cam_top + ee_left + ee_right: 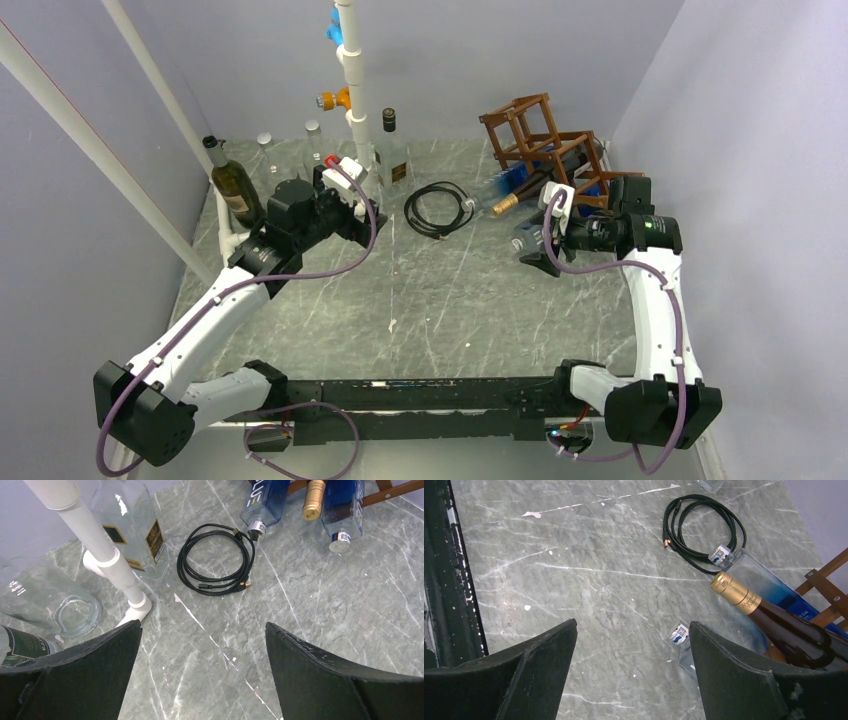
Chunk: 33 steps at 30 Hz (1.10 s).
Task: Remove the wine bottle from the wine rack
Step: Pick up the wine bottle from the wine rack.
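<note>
The reddish-brown wine rack [540, 140] stands at the back right. A dark wine bottle [789, 627] with a gold foil neck [505, 205] lies in it, neck poking out toward the table's middle. My right gripper [633, 623] hovers open over bare table just in front of the rack [824, 580]. The bottle's neck lies just beyond its right finger, untouched. My left gripper [202, 625] stands wide open over the table at the back left, holding nothing. From there the gold neck [314, 500] shows far ahead.
Two blue glass bottles [265, 502] [342, 515] flank the wine bottle in the rack. A coiled black cable [438, 208] lies mid-table. A clear square bottle [135, 527], a white pipe [95, 535] and a green bottle [235, 185] stand at the back left.
</note>
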Available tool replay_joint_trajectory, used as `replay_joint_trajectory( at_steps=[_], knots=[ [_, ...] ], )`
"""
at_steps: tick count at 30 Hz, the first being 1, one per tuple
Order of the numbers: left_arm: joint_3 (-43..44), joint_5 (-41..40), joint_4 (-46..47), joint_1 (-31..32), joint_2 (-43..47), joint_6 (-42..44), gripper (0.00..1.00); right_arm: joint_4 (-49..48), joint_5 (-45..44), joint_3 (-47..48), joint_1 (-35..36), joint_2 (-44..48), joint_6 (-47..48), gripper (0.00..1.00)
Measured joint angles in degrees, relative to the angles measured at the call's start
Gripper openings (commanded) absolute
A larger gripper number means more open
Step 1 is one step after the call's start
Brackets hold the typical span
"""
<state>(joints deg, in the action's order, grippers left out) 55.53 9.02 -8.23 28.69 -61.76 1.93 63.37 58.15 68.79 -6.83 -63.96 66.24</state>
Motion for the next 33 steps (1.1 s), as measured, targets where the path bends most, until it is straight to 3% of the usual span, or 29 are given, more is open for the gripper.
replay_joint_trajectory(
  at_steps=[23, 33],
  knots=[
    [0.0, 2.1, 0.0, -0.5, 0.0, -0.9, 0.99, 13.7, -1.9, 13.3, -0.2, -5.1, 14.7, 0.86],
    [0.0, 3.8, 0.1, -1.5, 0.0, -2.5, 1.00, 18.3, -5.4, 14.9, -0.3, -9.6, 27.2, 0.87]
  ],
)
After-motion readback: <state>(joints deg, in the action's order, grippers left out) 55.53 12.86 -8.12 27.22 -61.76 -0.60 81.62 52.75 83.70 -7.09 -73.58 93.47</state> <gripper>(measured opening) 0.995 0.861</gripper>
